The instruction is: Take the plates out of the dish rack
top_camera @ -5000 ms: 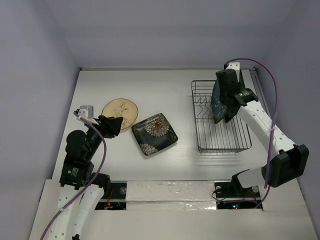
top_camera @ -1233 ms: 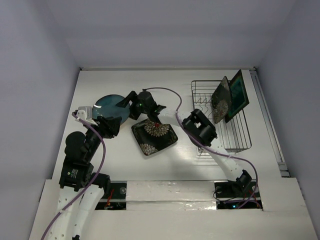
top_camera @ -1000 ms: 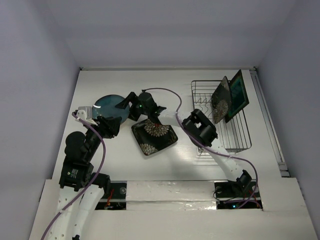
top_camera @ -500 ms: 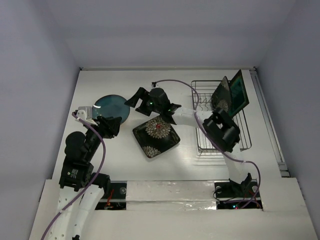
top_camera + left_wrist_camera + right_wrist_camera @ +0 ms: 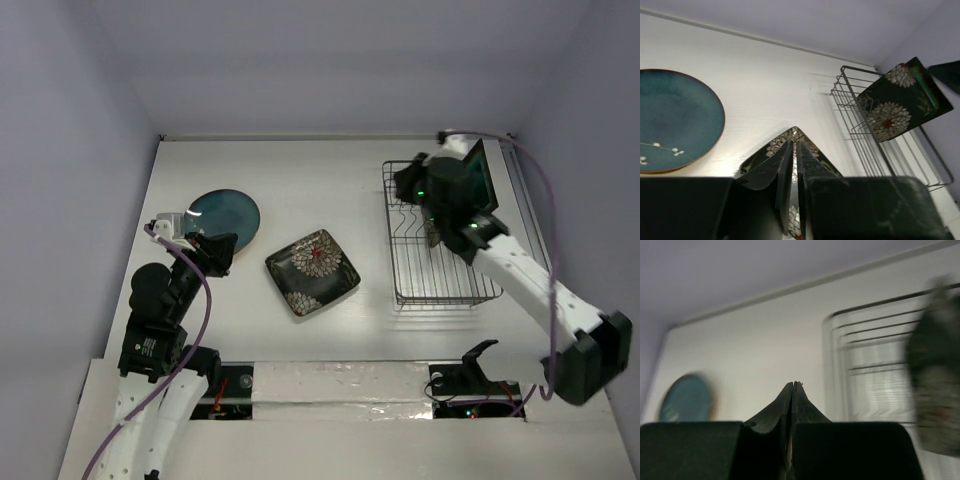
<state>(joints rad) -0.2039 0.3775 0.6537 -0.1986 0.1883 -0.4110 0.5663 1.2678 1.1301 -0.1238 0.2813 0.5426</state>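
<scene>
Hovering at the far-left corner of the dish rack (image 5: 445,270), right hand (image 5: 792,385) is pinched fully closed with nothing held; its wrist view is blurred. Two plates stand on edge in the rack just right of that hand: dark square white-flowered plate (image 5: 890,110), with square teal dark-rimmed plate (image 5: 926,85) behind it. Left hand (image 5: 794,145) is nearly closed and empty, above the table (image 5: 330,180). Round teal plate (image 5: 224,217) lies flat just ahead-left of it, second flowered square plate (image 5: 312,270) flat to its right.
</scene>
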